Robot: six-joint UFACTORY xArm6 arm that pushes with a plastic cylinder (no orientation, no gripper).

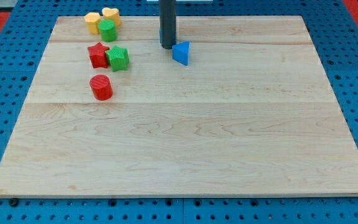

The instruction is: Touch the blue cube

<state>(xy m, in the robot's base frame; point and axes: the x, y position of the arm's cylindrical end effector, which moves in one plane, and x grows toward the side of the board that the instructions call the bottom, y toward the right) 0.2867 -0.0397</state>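
Touching the blue block [181,53], my tip [167,45]; red [98,55], green blocks [117,58] well left.

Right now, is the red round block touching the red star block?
No, the red cylinder sits alone nearer the view's bottom, with bare wood between it and the red star.

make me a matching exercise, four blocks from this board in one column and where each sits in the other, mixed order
Column one:
1. blue block
2. red cylinder
3. red star
4. green cylinder

Column two:
A. alone, lowest of the blocks at the view's left
B. just below the two yellow blocks
C. right beside my tip
D. against the left side of the green star-like block

Pairs: 1-C, 2-A, 3-D, 4-B
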